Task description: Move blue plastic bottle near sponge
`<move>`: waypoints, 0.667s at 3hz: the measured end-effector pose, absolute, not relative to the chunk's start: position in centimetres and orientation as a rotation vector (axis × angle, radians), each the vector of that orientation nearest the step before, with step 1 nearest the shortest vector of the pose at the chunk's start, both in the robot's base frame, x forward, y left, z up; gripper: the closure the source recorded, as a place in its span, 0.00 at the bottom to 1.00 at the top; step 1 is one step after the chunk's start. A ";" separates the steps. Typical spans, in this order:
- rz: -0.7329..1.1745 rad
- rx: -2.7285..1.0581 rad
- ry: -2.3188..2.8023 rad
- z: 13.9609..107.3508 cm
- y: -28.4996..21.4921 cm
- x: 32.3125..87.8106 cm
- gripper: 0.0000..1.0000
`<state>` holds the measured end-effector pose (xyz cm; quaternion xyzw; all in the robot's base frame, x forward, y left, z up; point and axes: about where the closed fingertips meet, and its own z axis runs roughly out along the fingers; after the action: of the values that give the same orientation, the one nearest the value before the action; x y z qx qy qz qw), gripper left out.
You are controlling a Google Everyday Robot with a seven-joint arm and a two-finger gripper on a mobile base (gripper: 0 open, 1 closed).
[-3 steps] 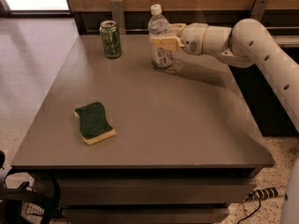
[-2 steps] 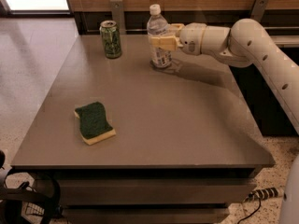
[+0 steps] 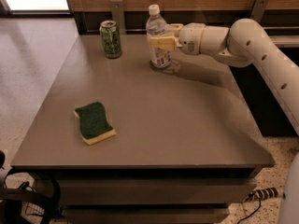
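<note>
Where the grey table (image 3: pixel 177 120) is nearest on the left, the sponge (image 3: pixel 95 122) lies flat, green side up, with its yellow part underneath; nothing touches it. Far back on the left stands the green can (image 3: pixel 110 39), upright, near the back edge; it is well apart from the sponge. Just to the right of the can, with a gap between them, the blue plastic bottle (image 3: pixel 160 56) stands upright on the table, white cap on top; it too is far from the sponge, at the back of the table. The gripper (image 3: pixel 161 35) is at the middle of the bottle, reaching in from the right; its yellowish fingers (image 3: pixel 163 42) are squeezed on the bottle, one on the near side and one on the far side. Behind the gripper the big white arm (image 3: pixel 247 41) goes off to the right and bends down past the table edge. Low on the right, a white power strip (image 3: pixel 264 193) lies on the speckled floor (image 3: pixel 280 148).
</note>
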<state>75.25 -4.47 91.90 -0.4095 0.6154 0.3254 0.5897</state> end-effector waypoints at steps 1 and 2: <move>0.744 -0.943 1.397 94.9 -4.9 73.6 1.00; 0.757 -0.920 1.363 97.9 -5.9 70.6 1.00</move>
<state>70.55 -5.85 97.94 -0.3997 0.5921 0.3288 0.6177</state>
